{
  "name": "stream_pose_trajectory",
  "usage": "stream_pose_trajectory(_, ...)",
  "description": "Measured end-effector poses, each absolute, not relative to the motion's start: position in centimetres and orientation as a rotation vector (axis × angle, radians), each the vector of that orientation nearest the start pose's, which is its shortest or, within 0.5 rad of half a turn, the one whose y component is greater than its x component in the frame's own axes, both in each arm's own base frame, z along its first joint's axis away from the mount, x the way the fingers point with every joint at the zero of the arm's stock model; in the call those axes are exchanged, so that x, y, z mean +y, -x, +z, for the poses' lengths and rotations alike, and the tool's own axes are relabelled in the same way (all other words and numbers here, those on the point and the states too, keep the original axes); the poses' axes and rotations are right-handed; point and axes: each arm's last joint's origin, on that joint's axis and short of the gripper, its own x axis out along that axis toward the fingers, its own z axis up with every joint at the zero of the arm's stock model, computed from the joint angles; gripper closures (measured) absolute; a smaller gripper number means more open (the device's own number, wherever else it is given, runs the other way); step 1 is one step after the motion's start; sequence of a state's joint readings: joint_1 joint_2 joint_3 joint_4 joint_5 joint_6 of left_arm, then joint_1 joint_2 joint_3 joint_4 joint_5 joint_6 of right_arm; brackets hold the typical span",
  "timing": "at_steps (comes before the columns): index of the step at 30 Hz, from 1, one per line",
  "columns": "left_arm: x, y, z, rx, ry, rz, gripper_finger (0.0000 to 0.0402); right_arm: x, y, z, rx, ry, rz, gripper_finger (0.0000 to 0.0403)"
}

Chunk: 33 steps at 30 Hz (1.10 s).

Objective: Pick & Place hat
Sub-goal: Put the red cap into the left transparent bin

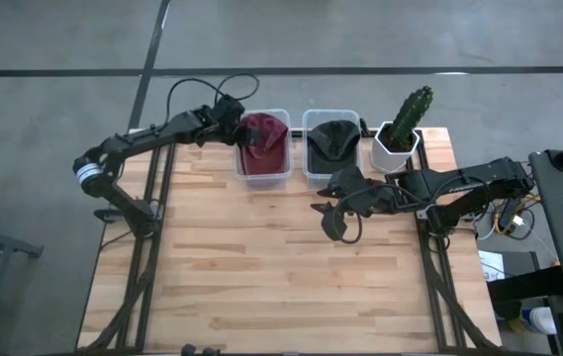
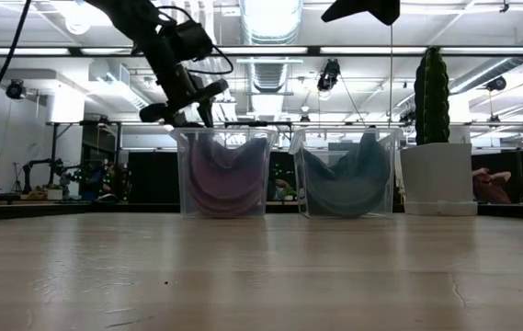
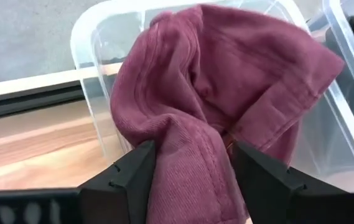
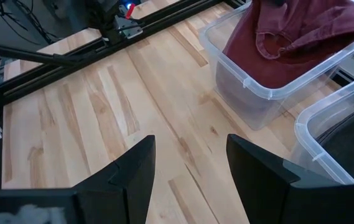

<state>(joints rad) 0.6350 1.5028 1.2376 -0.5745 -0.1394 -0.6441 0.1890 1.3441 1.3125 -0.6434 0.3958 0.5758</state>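
The left clear bin [image 1: 264, 148] holds the maroon hat [image 1: 262, 135]; the adjacent bin [image 1: 331, 145] holds a dark hat [image 1: 332, 138]. The left gripper [image 3: 192, 163] fingers are parted around the maroon hat's fabric above its bin. The right gripper [image 4: 186, 158] hovers over the bench [image 1: 261, 267], fingers spread and empty.

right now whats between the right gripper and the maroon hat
Only bare wooden table: the right wrist view shows empty planks from the open right gripper to the clear bin holding the maroon hat.
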Motion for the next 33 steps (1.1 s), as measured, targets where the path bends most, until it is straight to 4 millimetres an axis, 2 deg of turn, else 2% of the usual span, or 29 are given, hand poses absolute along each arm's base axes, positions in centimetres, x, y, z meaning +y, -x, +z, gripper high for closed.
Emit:
stream_pose_trajectory(10,19.4,-25.8,30.1,0.536,0.761,0.945,0.0197,4.1,-27.8,35.4,0.558,-0.351,-0.396,0.0211)
stream_pose_trajectory(22,20.3,-27.3,27.2,0.628,0.806,0.914,0.0197,4.1,-27.8,35.4,0.558,-0.35,-0.399,0.0211)
stream_pose_trajectory(33,19.9,-26.2,30.1,0.492,0.757,0.902,0.0197,4.1,-27.8,35.4,0.559,-0.349,-0.398,0.0211)
